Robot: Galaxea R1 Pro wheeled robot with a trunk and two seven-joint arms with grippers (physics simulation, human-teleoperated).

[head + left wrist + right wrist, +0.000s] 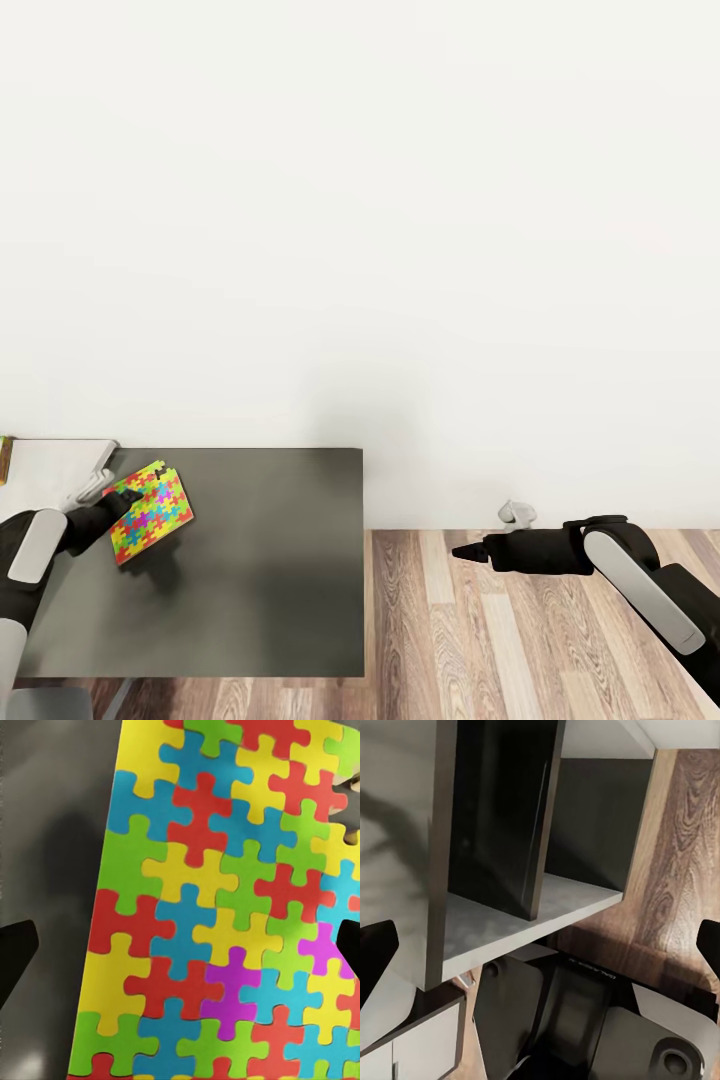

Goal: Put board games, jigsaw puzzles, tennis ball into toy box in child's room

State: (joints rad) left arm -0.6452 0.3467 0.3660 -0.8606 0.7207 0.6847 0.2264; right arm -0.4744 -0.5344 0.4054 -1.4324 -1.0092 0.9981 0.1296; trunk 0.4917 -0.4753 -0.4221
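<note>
The left gripper (128,497) reaches over the dark table (270,560) at the left of the head view, at the edge of a jigsaw puzzle (150,511), a bright square of yellow, green, blue and red pieces that looks tilted above the tabletop, with a shadow beneath it. In the left wrist view the puzzle (225,915) lies between the two dark fingertips (15,952), which stand wide apart; whether they press on it I cannot tell. The right gripper (466,551) hangs over the wood floor (500,630), well apart from the table; its fingertips (376,945) sit far apart, holding nothing, facing a dark shelf unit (502,817)
</note>
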